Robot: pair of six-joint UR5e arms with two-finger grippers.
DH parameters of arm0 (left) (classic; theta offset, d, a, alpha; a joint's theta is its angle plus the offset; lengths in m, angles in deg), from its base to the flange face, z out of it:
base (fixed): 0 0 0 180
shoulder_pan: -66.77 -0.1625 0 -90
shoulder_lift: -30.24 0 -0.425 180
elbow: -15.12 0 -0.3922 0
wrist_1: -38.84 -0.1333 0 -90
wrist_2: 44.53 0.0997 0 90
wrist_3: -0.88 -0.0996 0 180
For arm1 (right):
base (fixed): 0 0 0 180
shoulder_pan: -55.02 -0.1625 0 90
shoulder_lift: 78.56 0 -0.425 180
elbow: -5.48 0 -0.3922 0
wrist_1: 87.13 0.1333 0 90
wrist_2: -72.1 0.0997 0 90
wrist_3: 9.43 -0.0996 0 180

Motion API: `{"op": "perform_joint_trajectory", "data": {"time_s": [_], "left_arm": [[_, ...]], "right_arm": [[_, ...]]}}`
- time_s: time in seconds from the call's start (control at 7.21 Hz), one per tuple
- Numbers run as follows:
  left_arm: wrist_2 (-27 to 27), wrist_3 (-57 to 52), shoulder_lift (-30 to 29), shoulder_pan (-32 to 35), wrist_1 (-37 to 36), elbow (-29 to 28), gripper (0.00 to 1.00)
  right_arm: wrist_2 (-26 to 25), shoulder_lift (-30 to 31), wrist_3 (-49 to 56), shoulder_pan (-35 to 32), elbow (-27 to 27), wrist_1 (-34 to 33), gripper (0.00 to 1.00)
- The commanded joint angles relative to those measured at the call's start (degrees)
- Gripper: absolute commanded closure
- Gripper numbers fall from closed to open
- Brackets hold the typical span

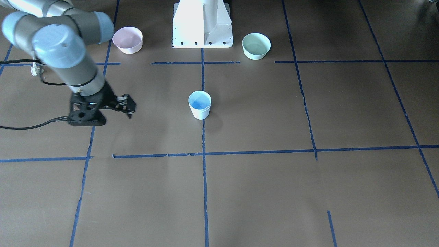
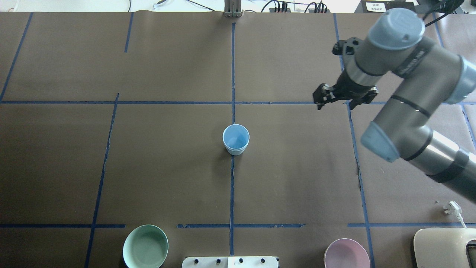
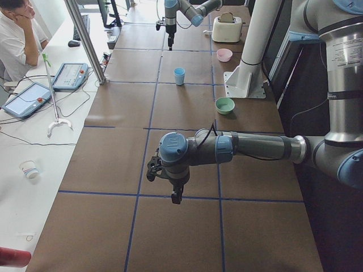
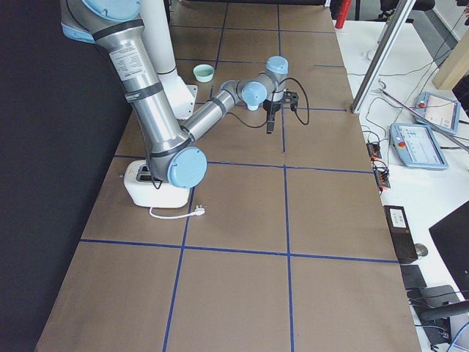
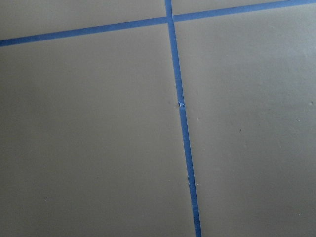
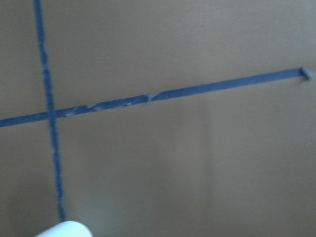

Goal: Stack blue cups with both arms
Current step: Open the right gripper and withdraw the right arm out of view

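Note:
One pale blue cup [image 1: 199,104] stands upright at the table's middle on a tape line; it also shows in the overhead view [image 2: 235,139] and the left view [image 3: 179,75]. A faint line runs round its wall; I cannot tell if a second cup is nested in it. No other blue cup shows. My right gripper [image 2: 340,104] hangs open and empty above the table, well to the cup's side and apart from it; it also shows in the front view [image 1: 128,108]. My left gripper [image 3: 176,195] shows only in the left view, far from the cup; it is empty, but I cannot tell whether it is open.
A pink bowl [image 2: 347,255] and a mint-green bowl [image 2: 145,246] stand on either side of the white pedestal [image 1: 202,24]. A white toaster [image 2: 442,247] with a loose plug [image 2: 453,208] sits at the right end. An operator [image 3: 17,34] sits beyond the table.

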State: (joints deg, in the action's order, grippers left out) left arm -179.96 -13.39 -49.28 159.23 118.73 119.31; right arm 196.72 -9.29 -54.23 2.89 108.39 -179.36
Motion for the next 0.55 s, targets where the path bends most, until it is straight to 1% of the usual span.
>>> {"op": "perform_joint_trajectory", "data": {"time_s": [0.0, 0.28, 0.42], "left_arm": [[-0.01, 0.03, -0.20, 0.00, 0.00, -0.04, 0.00], [-0.01, 0.03, -0.29, 0.00, 0.00, 0.05, 0.00], [-0.10, -0.06, -0.29, 0.00, 0.00, 0.14, 0.00]], "right_arm": [[9.74, 15.83, 30.95, -15.91, 1.06, 0.03, 0.00], [10.12, 25.44, 50.78, -25.52, 0.53, -0.06, 0.00], [10.04, 29.57, 54.87, -27.13, 0.18, 0.03, 0.00]]}}
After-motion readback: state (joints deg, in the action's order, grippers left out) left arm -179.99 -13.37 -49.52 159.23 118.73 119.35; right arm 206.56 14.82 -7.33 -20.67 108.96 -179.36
